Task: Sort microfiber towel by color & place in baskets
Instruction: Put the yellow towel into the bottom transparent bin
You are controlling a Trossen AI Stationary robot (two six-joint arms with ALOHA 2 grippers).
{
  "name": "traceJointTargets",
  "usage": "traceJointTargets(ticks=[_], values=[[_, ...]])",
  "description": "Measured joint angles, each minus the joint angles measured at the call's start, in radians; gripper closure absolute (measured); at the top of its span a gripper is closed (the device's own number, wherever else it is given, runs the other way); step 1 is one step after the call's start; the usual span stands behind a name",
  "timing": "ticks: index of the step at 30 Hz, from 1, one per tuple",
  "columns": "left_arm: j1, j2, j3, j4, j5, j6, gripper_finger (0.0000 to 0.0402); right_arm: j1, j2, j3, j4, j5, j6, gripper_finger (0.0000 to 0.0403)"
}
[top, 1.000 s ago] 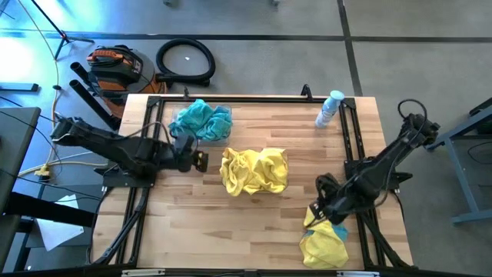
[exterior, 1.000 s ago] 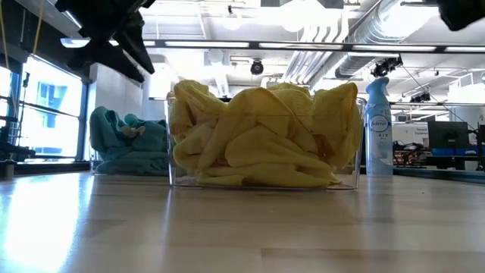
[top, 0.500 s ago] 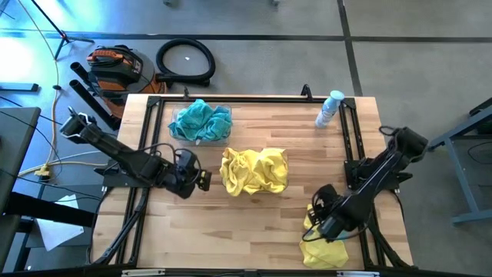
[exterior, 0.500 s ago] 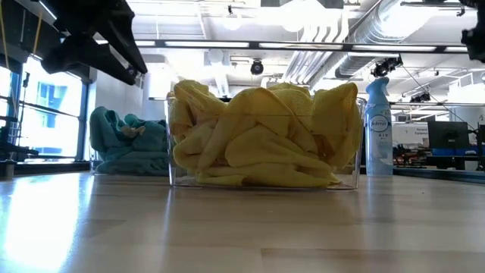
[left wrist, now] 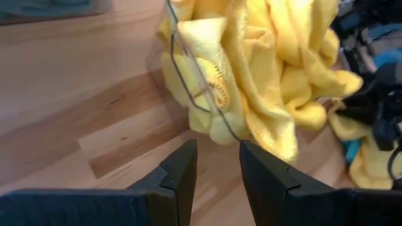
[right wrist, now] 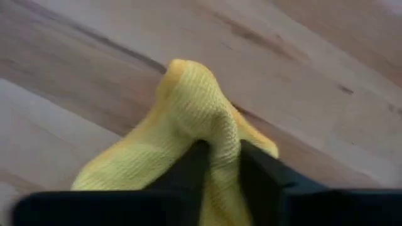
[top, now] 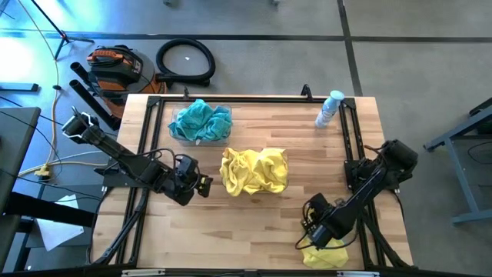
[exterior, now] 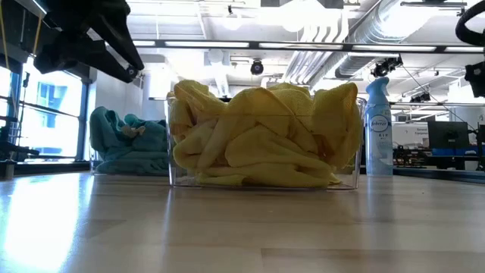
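A clear basket (top: 255, 171) at the table's middle is heaped with yellow towels (exterior: 261, 136). A second basket (top: 201, 121), toward the far left, holds teal towels (exterior: 125, 144). A loose heap of yellow towels (top: 327, 254) lies at the near right edge, with teal cloth (left wrist: 352, 150) showing in it. My right gripper (top: 311, 225) is over that heap's far side, closing on a yellow towel (right wrist: 188, 119). My left gripper (top: 203, 185) hovers just left of the yellow basket, its fingers a narrow gap apart and holding nothing (left wrist: 217, 172). My right gripper is closing its two fingers on a raised fold of a yellow towel (right wrist: 210, 135), coming from above at a slant. The fold humps up past the fingertips. The rest of the towel trails down toward the table; one layer or several, I cannot tell.
A small clear spray bottle (top: 329, 108) stands at the far right corner. Dark frame rails (top: 355, 146) run along the table's left and right sides. Bare wood (top: 246, 223) lies between the yellow basket and the near edge.
My right gripper has moved toward the table's near edge and down onto the loose heap. My left gripper has drawn back from beside the teal basket toward the near edge and now sits left of the yellow basket.
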Motion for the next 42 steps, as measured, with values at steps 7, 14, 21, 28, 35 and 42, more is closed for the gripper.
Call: traceJointTargets(ticks=[7,14,21,28,35,42], values=[[0.005,-0.02,0.0,-0.035,0.036,0.123,0.0291,0.0,-0.076,0.074,-0.14,0.089,0.038,0.0376],[0.039,-0.11,-0.001,-0.117,0.066,0.257,0.0291,0.0,-0.137,0.347,-0.48,0.151,0.052,0.0397],[0.07,-0.236,-0.001,-0.131,0.068,0.445,0.0291,0.0,-0.138,0.561,-0.577,0.173,0.058,0.0396],[0.105,-0.314,-0.001,-0.132,0.068,0.576,0.0291,-0.001,-0.138,0.51,-0.541,0.196,0.161,0.0394],[0.135,-0.327,-0.001,-0.132,0.121,0.666,0.0291,-0.001,-0.135,0.347,-0.343,0.197,0.252,0.0361],[0.19,-0.327,-0.001,-0.131,0.172,0.735,0.0291,-0.001,-0.134,0.174,-0.101,0.204,0.293,0.0358]])
